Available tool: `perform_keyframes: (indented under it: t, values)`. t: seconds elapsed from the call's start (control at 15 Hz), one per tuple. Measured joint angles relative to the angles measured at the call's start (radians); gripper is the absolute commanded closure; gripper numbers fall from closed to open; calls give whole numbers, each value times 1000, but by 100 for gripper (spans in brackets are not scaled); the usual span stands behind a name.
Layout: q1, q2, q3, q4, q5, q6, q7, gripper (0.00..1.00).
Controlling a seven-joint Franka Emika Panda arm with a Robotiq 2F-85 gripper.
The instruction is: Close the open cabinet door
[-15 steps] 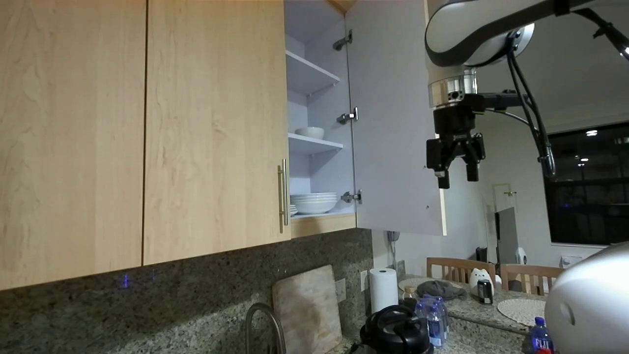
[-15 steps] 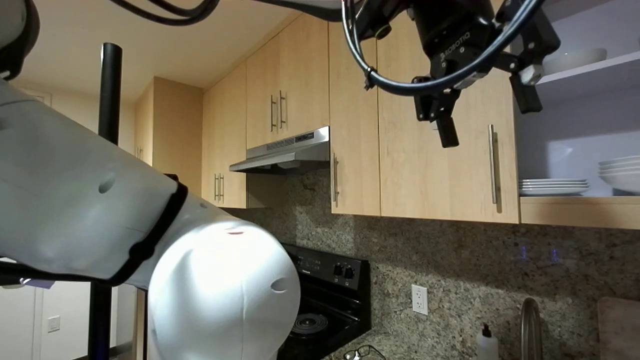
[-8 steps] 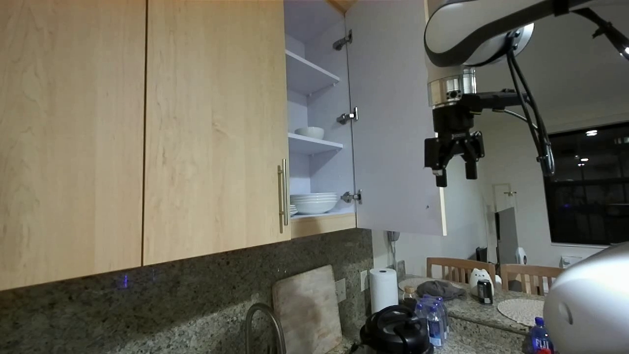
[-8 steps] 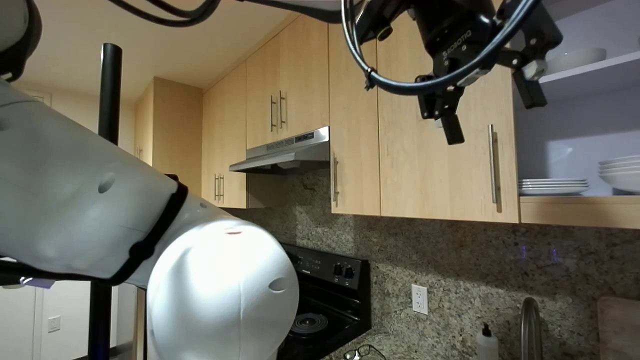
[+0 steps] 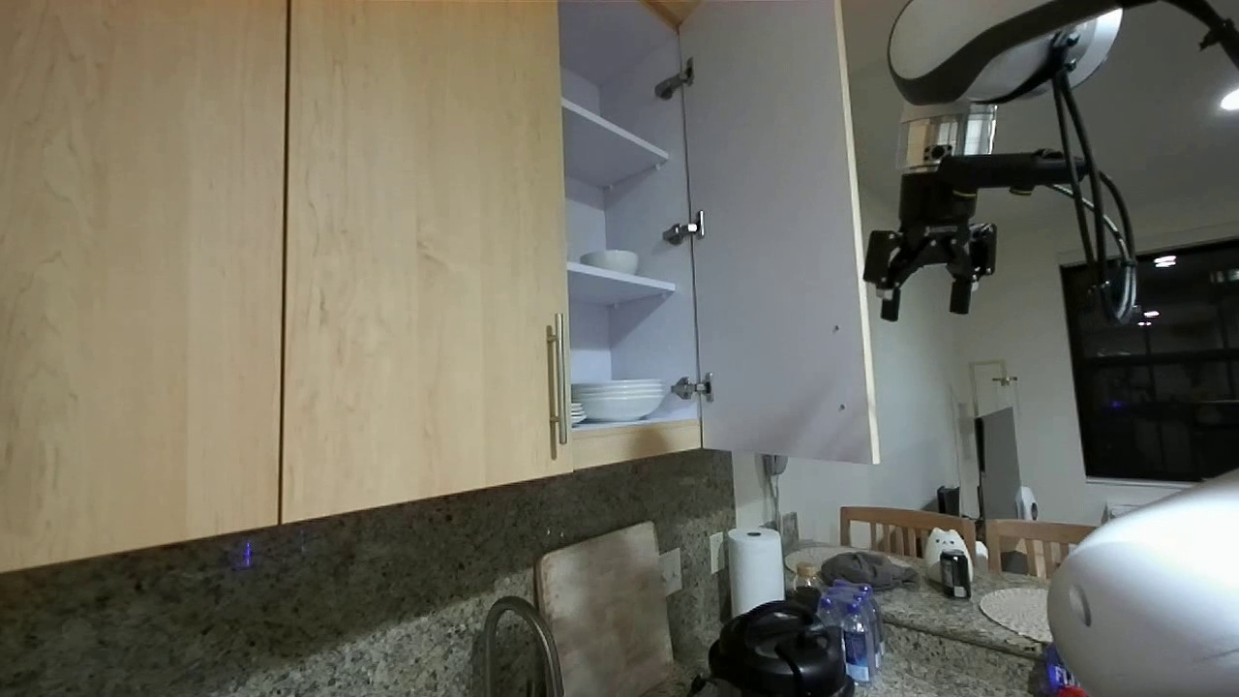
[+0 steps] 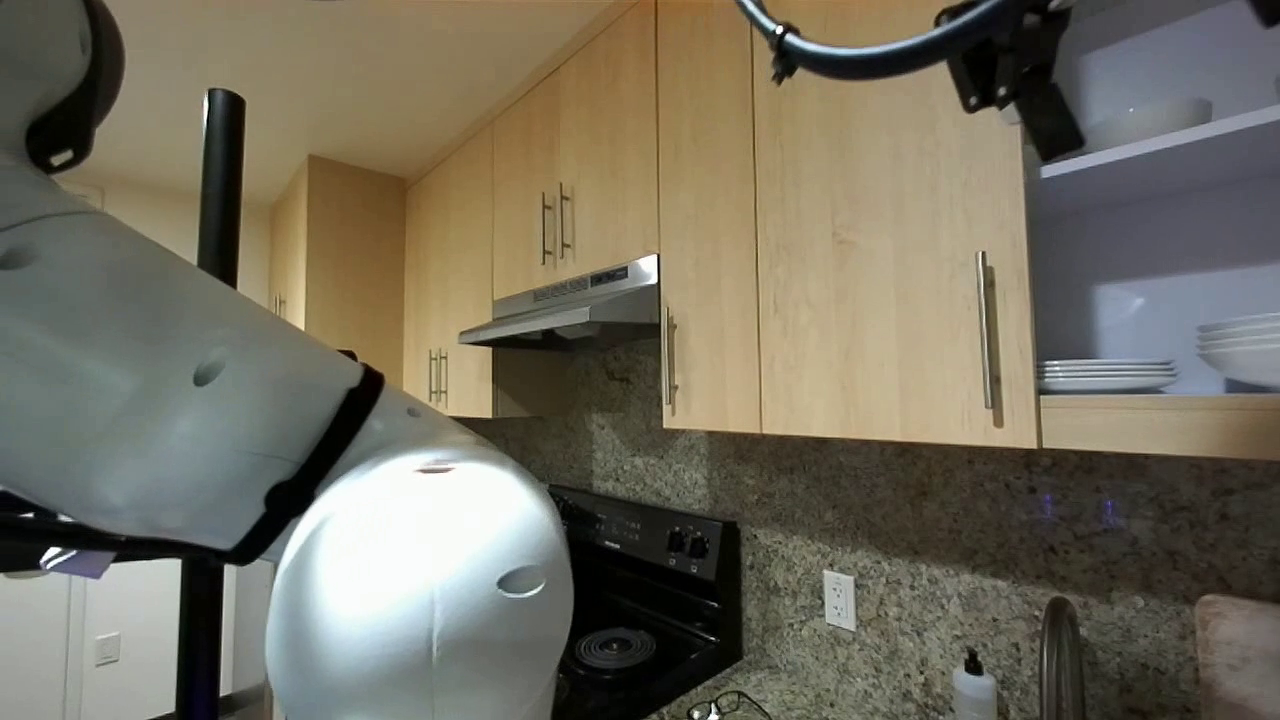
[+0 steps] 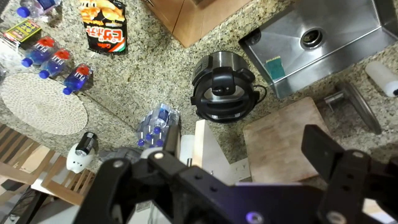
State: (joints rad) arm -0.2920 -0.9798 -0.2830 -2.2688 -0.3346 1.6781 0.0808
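The cabinet door stands wide open in an exterior view, its white inner face showing and its free edge to the right. Its handle is hidden there. In the wrist view I look down on its light wood edge and white inner face, with a small silver piece beside the edge. My gripper is open and empty, by the door's free edge, one finger overlapping that edge in the picture. Contact cannot be told. In the wrist view the door edge appears between the spread fingers. The gripper is partly cut off in an exterior view.
The cabinet shelves hold bowls and plates. A shut wood door with a bar handle adjoins the opening. Below are a black cooker, a cutting board, water bottles, a paper towel roll and a faucet.
My gripper has moved up and to the right, off most of the door's face, and partly out of the other picture. It stays open. The door has not moved.
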Motion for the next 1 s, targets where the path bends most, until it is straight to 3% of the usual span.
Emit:
perform_keyframes:
  t: [0.47,1.0]
  values:
    - [-93,121,9,56,-82,166,144,0]
    - [-120,151,17,67,-85,177,168,0]
